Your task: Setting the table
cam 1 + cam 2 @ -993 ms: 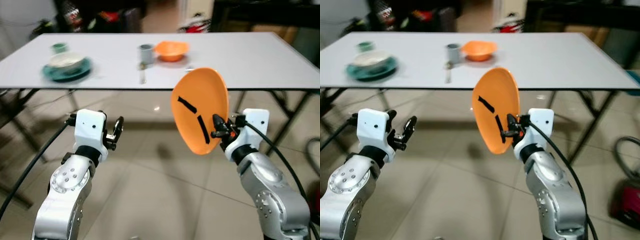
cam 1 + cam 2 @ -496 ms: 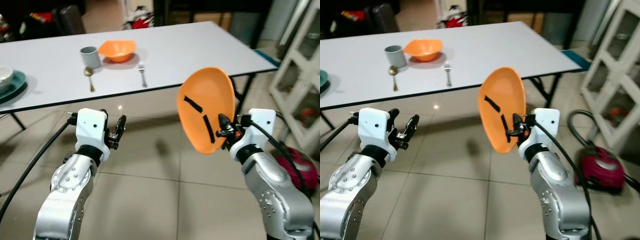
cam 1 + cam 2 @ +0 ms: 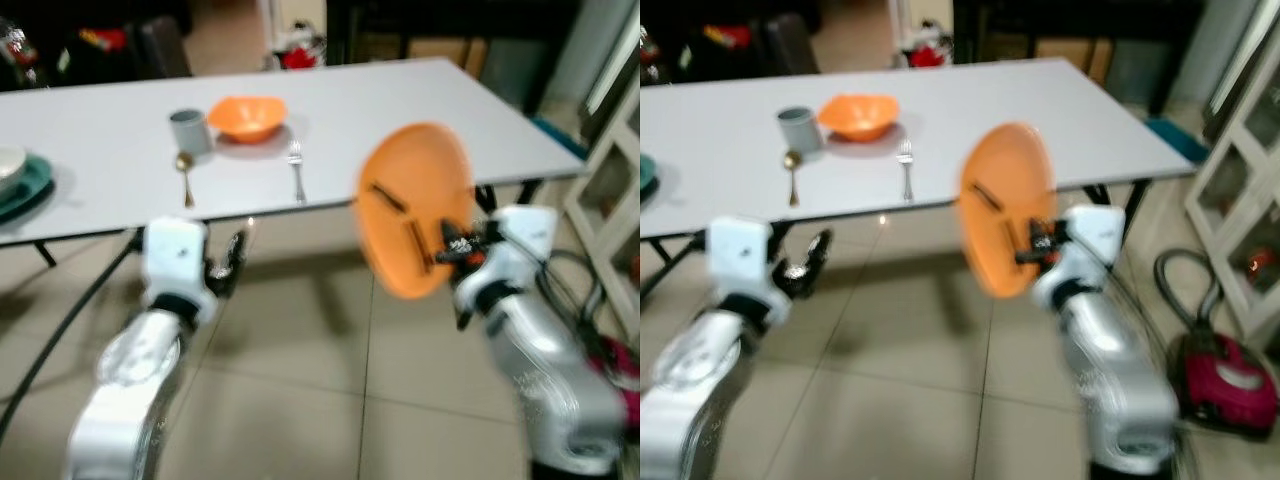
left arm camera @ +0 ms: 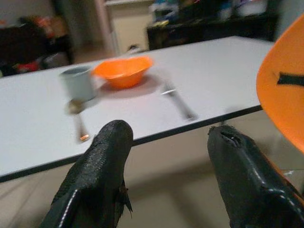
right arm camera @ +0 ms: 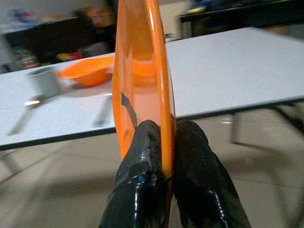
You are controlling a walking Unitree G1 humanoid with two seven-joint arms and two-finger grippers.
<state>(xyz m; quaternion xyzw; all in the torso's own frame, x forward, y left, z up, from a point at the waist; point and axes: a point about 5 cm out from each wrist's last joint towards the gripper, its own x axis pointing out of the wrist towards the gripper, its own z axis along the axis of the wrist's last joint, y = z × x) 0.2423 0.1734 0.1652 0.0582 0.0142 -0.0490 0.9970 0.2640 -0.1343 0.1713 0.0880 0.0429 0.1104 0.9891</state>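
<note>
The right end effector pinched the upright orange plate by its rim, off the surface's near edge over open floor. The left end effector stood wide open, empty.

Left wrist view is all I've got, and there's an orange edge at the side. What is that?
Observer: An orange plate held on edge, off the floor and short of the table.
Operator: Held by what?
Observer: The right gripper, its fingers clamped on the plate's rim.
Operator: Anything on the table beyond the bowl, cup, spoon and fork?
Observer: Yes, a teal plate with a white bowl on it, at the robot's far left.
</note>
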